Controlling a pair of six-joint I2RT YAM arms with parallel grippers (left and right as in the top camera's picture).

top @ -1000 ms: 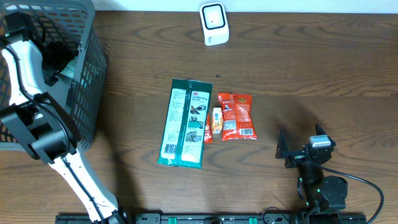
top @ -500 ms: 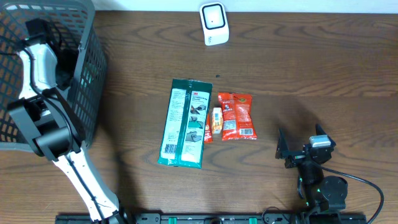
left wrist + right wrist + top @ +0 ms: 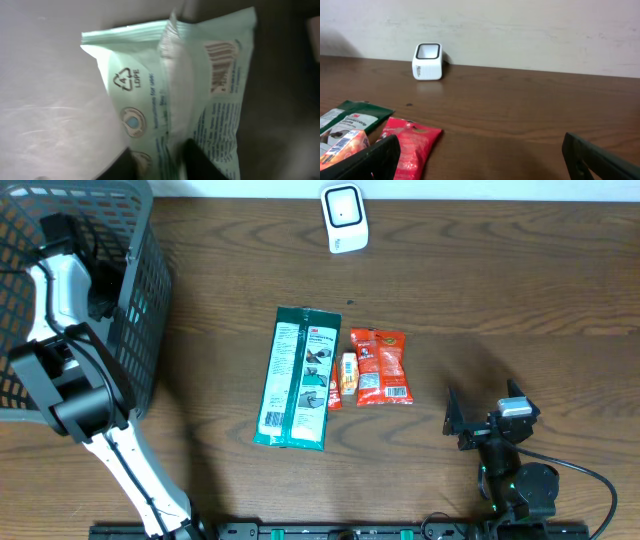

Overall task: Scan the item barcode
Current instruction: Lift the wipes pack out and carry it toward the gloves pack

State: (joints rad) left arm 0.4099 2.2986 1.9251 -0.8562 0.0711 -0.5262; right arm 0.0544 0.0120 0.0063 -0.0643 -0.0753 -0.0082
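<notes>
Overhead view: grey mesh basket [image 3: 140,330] at far left of table [image 3: 500,300], left arm reaching inside.

- Left tool [image 3: 160,161]: inside basket, clamped on raised centre seam of mint-green pouch [image 3: 200,100]; barcode [image 3: 223,67] facing wrist camera.
- Right tool [image 3: 482,157]: near right front of table, jaws spread wide, holding nothing.
- White scanner [image 3: 343,218]: upright at far edge of table.
- Green twin pack [image 3: 296,378], small orange item [image 3: 348,373], red packet [image 3: 381,367]: flat, side by side at centre of table.
</notes>
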